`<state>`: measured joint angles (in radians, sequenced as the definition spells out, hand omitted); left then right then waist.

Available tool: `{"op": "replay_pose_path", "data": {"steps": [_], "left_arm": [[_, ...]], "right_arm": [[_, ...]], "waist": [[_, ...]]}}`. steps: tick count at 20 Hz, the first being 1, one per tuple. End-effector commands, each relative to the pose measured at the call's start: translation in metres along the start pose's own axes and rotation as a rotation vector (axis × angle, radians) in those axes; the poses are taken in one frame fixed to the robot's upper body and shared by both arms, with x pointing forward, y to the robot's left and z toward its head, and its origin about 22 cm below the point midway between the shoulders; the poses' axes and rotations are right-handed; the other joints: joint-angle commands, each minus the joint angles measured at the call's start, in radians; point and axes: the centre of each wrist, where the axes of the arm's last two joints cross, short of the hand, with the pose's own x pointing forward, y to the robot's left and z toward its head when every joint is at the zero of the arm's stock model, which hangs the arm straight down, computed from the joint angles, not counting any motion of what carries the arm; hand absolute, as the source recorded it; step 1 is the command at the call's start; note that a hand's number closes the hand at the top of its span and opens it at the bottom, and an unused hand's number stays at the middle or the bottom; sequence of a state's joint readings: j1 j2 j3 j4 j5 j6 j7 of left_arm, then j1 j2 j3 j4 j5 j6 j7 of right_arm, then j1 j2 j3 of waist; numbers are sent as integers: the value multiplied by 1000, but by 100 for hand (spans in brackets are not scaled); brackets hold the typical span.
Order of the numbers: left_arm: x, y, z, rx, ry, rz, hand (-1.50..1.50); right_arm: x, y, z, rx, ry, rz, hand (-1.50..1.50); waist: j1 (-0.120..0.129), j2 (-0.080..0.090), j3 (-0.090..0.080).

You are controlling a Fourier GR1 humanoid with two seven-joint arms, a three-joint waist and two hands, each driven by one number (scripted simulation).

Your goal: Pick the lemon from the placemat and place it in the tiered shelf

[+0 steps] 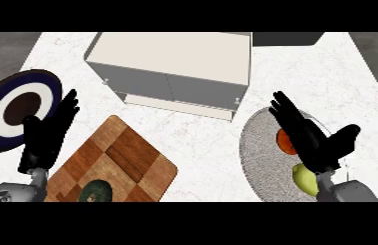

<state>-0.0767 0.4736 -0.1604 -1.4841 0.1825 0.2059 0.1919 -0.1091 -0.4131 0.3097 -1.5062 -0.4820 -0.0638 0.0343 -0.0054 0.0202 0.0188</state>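
Your black right hand, fingers spread, hangs over the round grey placemat, the yellow-green lemon by its wrist, likely lining up a grasp.

A single view, from the robot's head, looks steeply down on the white surface, close in. The left hand and right hand enter from eight and four o'clock; the tiered shelf lies toward twelve.
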Motion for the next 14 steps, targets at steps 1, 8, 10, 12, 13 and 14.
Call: {"op": "replay_pose_path", "data": {"steps": [1,8,10,12,13,14], "left_arm": [[-18,-1,4,0,43,15,0],[-41,-13,12,-1,208,255,0],[-45,-22,16,-35,218,246,0],[-38,-17,10,-45,211,249,0],[-39,-26,7,-64,216,274,0],[-43,-23,9,-45,228,266,0]], "right_arm": [[7,-36,7,-20,-185,-37,150],[24,-147,54,-286,-603,173,150],[-18,-150,68,-220,-651,-1,150],[-27,-158,72,-168,-740,-54,-150],[-29,-161,69,-135,-760,-54,-150],[-30,-172,79,-114,-805,-41,-150]], "waist": [[0,-19,-18],[-36,0,-8],[-8,0,-4],[1,-1,-4],[5,5,-4],[8,-1,-6]]}}
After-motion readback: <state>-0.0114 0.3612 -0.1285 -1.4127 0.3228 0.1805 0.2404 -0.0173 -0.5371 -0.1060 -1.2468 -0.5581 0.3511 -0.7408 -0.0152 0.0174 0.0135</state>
